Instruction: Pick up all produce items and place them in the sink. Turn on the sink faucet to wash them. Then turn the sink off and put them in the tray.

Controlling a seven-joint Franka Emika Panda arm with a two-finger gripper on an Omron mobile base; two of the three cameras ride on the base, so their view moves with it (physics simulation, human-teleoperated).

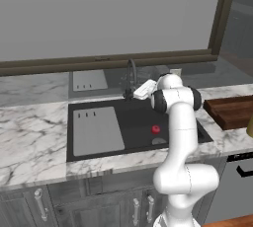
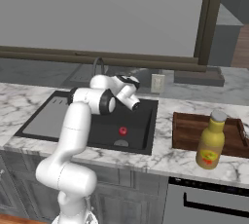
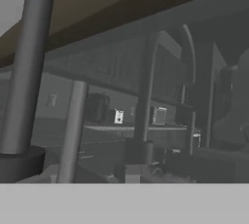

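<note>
A small red produce item (image 1: 155, 129) (image 2: 123, 131) lies on the floor of the black sink (image 1: 141, 115) (image 2: 141, 121), right of the middle, near the drain. The dark gooseneck sink faucet (image 1: 131, 77) (image 2: 98, 64) stands at the sink's back edge. My gripper (image 1: 141, 92) (image 2: 127, 80) hovers just right of the faucet's base, above the rim; its fingertips are too small to read. In the hand view the faucet's stem (image 3: 26, 72) rises very close at the left. The reddish-brown tray (image 1: 230, 110) (image 2: 189, 129) lies on the counter to the right.
A light-grey panel (image 1: 96, 131) (image 2: 46, 117) covers the sink's left part. A yellow bottle (image 2: 211, 141) stands on the counter just in front of the tray. A window with a dark frame (image 1: 108, 60) runs behind the counter. Marble counter (image 1: 29, 132) extends to the left.
</note>
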